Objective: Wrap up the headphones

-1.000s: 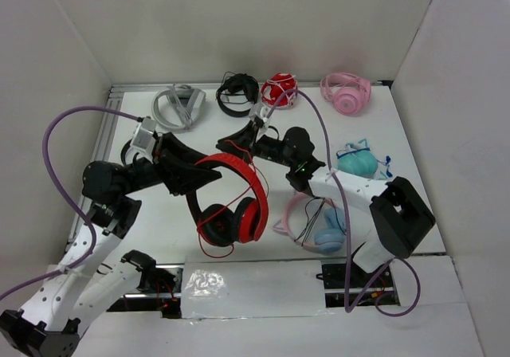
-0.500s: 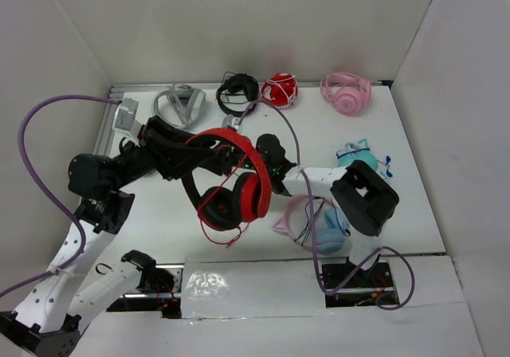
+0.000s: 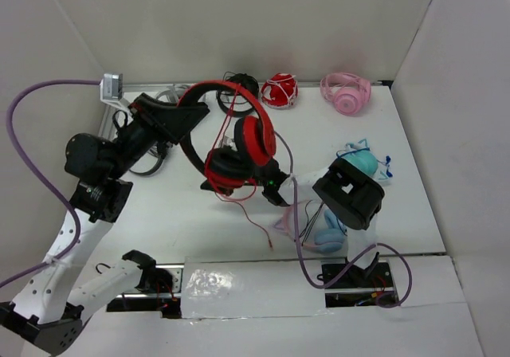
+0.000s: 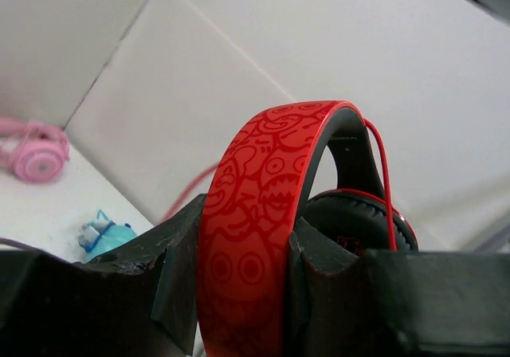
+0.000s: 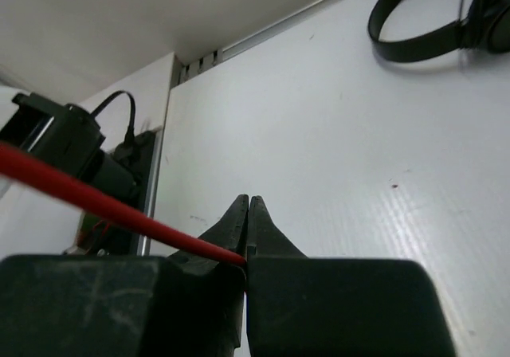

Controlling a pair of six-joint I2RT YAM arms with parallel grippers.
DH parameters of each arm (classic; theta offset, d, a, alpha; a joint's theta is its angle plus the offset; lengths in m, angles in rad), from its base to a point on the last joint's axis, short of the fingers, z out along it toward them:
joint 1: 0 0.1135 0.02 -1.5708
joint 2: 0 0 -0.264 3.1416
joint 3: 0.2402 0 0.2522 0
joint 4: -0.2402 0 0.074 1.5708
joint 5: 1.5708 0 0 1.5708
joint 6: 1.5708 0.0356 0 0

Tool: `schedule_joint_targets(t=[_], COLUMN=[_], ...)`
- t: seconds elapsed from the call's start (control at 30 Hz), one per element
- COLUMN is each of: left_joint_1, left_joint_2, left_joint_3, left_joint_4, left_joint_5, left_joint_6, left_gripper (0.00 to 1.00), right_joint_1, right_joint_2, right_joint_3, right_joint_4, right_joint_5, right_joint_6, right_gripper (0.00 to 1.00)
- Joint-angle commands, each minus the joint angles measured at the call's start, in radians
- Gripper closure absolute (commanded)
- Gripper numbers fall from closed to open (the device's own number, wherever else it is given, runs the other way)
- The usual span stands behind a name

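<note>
Headphones (image 3: 255, 138) held above bench (image 3: 167, 213), headband (image 4: 271, 158) clamped in left gripper (image 4: 247, 269) | red cable (image 5: 96, 198) pinched in fully closed right gripper (image 5: 249, 205) | advice: cable to be drawn taut and laid round headband in even turns.

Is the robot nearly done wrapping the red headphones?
Not yet. Done: the left gripper holds the headphones by the headband, up off the table. In hand: the right gripper is shut on the red cable, ready to wind it. Left: most of the cable hangs loose towards the table, so the winding looks barely begun.
</note>
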Motion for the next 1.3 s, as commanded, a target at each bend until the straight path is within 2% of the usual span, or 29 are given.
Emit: schedule_joint_targets(t=[0.0,0.07,0.17,0.2,0.27,0.3,0.4,0.5,0.57,0.67,0.7,0.73,0.8,0.83,0.87,0.9,0.97,1.03,1.1,1.13,1.17,1.27], left_joint_1=[-0.004,-0.005,-0.011,-0.016,-0.033,-0.039,-0.057,-0.073,-0.077,-0.074,-0.07,-0.061,-0.047,-0.029,-0.019,0.008,0.047,0.096,0.113,0.117,0.119,0.122], left_joint_2=[0.023,0.041,0.064,0.079,0.102,0.13,0.205,0.292,0.334,0.392,0.421,0.432,0.458,0.461,0.465,0.463,0.458,0.457,0.452,0.446,0.442,0.419], left_joint_3=[0.05,0.061,0.064,0.064,0.075,0.084,0.119,0.154,0.152,0.101,0.084,0.06,0.044,0.049,0.056,0.078,0.093,0.081,0.034,0.014,-0.006,-0.081], left_joint_4=[-0.058,-0.123,-0.189,-0.193,-0.19,-0.193,-0.193,-0.146,-0.089,0.122,0.272,0.332,0.351,0.301,0.234,0.072,-0.068,-0.127,-0.071,0.03,0.064,0.133], left_joint_5=[-0.212,-0.27,-0.472,-0.585,-0.684,-0.786,-0.931,-1.124,-1.191,-1.274,-1.286,-1.289,-1.271,-1.251,-1.242,-1.226,-1.124,-1.059,-0.996,-0.969,-0.911,-0.797], left_joint_6=[-0.183,-0.232,-0.293,-0.284,-0.257,-0.234,-0.189,-0.047,0.028,0.241,0.371,0.419,0.445,0.411,0.312,0.252,0.117,0.109,0.211,0.263,0.347,0.447], left_gripper=[1.0,1.0,1.0,1.0,1.0,1.0,1.0,1.0,1.0,1.0,1.0,1.0,1.0,1.0,1.0,1.0,1.0,1.0,1.0,1.0,1.0,1.0], right_joint_1=[0.046,0.069,0.101,0.112,0.154,0.169,0.235,0.31,0.336,0.372,0.399,0.414,0.445,0.45,0.459,0.473,0.473,0.474,0.474,0.473,0.473,0.474], right_joint_2=[-0.026,-0.052,-0.092,-0.104,-0.144,-0.161,-0.225,-0.32,-0.409,-0.562,-0.604,-0.675,-0.76,-0.786,-0.809,-0.854,-0.895,-0.937,-0.949,-0.948,-0.943,-0.922], right_joint_3=[-0.04,-0.082,-0.14,-0.169,-0.197,-0.214,-0.225,-0.213,-0.208,-0.231,-0.234,-0.232,-0.213,-0.199,-0.185,-0.183,-0.179,-0.17,-0.134,-0.113,-0.105,-0.058], right_joint_4=[0.053,0.032,-0.008,-0.016,-0.058,-0.078,-0.201,-0.407,-0.489,-0.638,-0.687,-0.78,-0.926,-0.975,-1.022,-1.075,-1.117,-1.158,-1.198,-1.204,-1.205,-1.2], right_joint_5=[-0.018,0.0,0.043,0.075,0.117,0.161,0.225,0.433,0.502,0.598,0.635,0.696,0.857,0.908,1.027,1.086,1.198,1.252,1.354,1.388,1.475,1.629], right_joint_6=[-0.01,-0.013,-0.008,-0.008,-0.019,-0.019,-0.034,-0.094,-0.108,-0.142,-0.158,-0.166,-0.172,-0.175,-0.174,-0.171,-0.171,-0.185,-0.192,-0.212,-0.226,-0.284], right_gripper=[1.0,1.0,1.0,1.0,1.0,1.0,1.0,1.0,1.0,1.0,1.0,1.0,1.0,1.0,1.0,1.0,1.0,1.0,1.0,1.0,1.0,1.0])
